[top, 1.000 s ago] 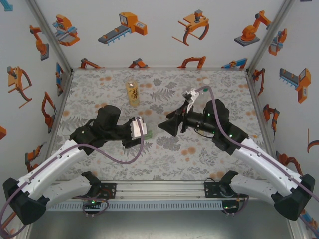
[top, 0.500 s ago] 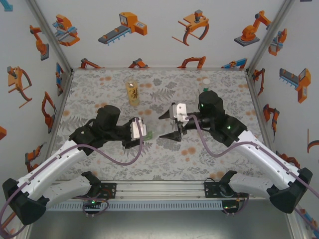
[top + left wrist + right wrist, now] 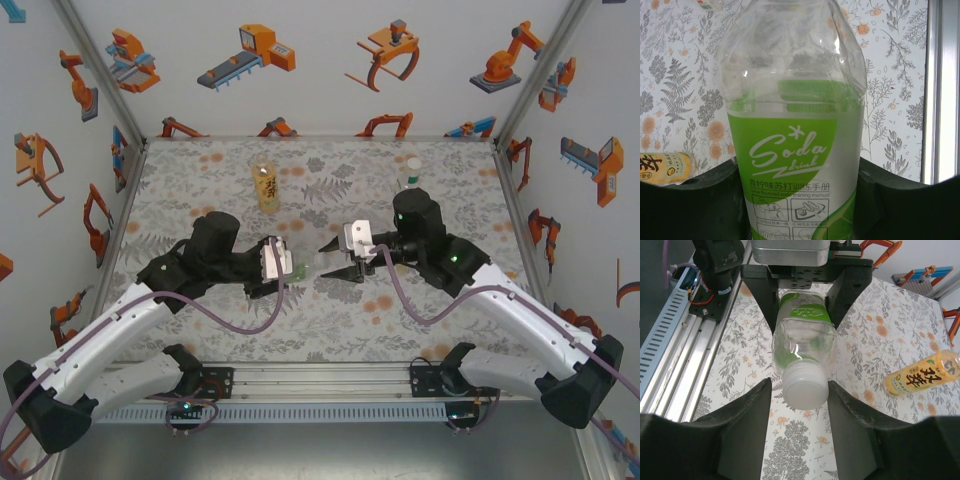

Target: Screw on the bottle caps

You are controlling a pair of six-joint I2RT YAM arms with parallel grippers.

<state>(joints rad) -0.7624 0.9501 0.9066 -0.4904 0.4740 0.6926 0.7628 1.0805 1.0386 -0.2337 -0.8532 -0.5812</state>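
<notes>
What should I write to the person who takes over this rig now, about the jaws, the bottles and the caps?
Left gripper: shut on the green-band bottle, held lying toward the right arm.
Right gripper: jaws open, astride the white cap on that bottle's neck, with a gap on one side.
Amber bottle stands at the far side; a loose cap lies far right.
Done: cap sits on the neck; tightness unclear.
Left: clamp and turn it, then cap the rest.
</notes>
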